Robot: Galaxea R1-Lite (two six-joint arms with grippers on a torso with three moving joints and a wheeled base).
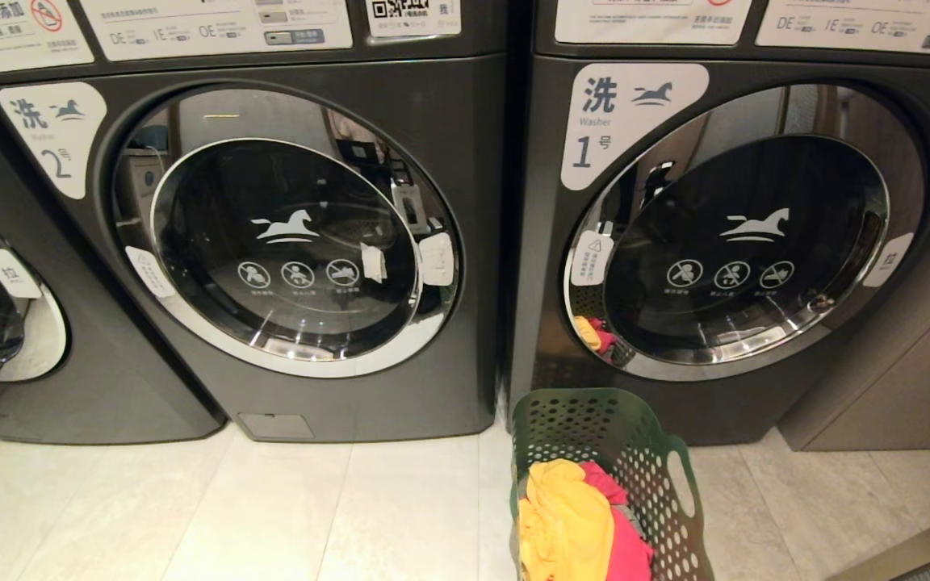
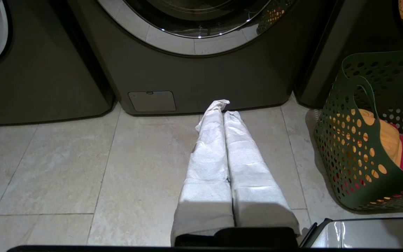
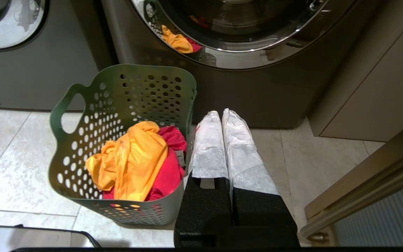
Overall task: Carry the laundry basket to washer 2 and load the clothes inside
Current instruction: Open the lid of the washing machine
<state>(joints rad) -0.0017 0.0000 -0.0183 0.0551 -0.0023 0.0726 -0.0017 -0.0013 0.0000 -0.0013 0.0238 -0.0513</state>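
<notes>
We face two closed washers [image 1: 287,234]; the one marked 2 is on our left. The green basket [image 1: 634,452] of clothes [image 1: 566,524] sits on the floor before the one marked 1 [image 1: 739,242], probably awaiting pickup. Our left gripper [image 2: 222,112] and right gripper [image 3: 221,115] hang low, fingers pressed together, holding nothing.

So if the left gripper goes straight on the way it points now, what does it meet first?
Probably the lower front panel of washer 2, just beyond the shut left gripper; only bare tiled floor lies between, though depth is unclear.
</notes>
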